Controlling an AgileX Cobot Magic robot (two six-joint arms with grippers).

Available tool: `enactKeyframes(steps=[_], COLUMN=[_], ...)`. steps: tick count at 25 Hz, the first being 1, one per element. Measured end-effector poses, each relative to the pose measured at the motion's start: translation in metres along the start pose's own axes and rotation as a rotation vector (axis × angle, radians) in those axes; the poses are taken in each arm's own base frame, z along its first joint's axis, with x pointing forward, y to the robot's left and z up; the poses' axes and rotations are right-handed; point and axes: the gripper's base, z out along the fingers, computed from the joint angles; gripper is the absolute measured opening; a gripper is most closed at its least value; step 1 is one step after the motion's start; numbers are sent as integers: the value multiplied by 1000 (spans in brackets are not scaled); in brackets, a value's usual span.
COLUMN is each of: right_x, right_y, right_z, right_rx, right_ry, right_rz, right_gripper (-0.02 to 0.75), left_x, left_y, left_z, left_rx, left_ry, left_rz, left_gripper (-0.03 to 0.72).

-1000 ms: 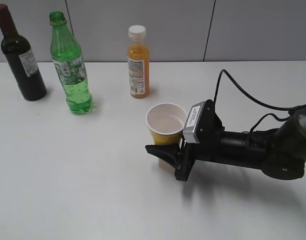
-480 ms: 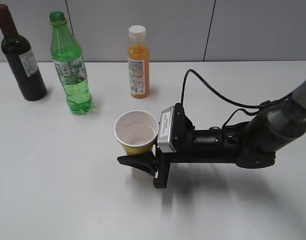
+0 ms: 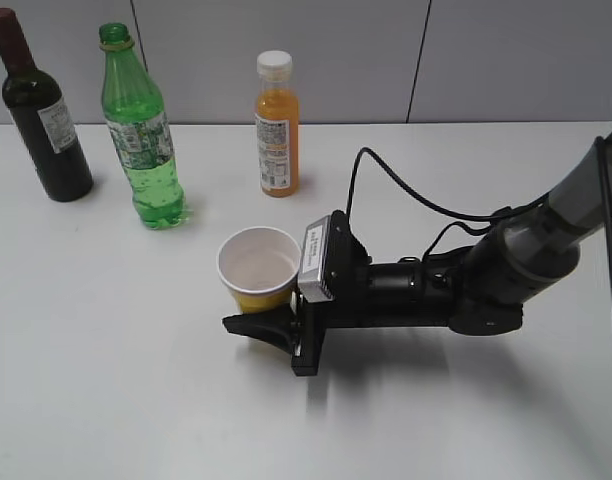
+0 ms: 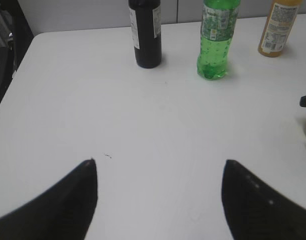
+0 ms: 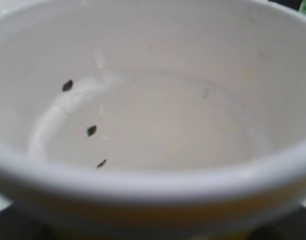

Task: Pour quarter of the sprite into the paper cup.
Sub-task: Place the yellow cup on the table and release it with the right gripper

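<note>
Cup (image 3: 258,268) clamped low in right gripper (image 3: 271,325); left gripper (image 4: 160,200) apart, empty. Keep cup upright, set near sprite (image 3: 141,140).

I see the tall green sprite (image 3: 140,130) standing up with its cap on. My paper cup (image 3: 258,270), yellow outside and white inside, stands upright and empty near it.
</note>
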Motion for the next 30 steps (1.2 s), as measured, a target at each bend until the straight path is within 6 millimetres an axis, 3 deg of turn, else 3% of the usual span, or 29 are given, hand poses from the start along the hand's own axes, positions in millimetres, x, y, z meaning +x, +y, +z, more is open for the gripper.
enactKeyframes(steps=[9,21,26,30], right_x=[10,16,17,18], right_y=[-12,-11,-12,-12], right_z=[12,13,13,12], right_rx=[-21,-38,-37,-41], right_ry=[9,69,81,88], right_rz=[33,24,23,21], right_gripper=[442,442,538,559], left_x=[0,0,0,0], left_y=[0,0,0,0], left_z=[0,0,0,0], left_rx=[0,0,0,0], left_ry=[0,0,0,0], left_rz=[0,0,0,0], left_gripper=[589,589,589,589])
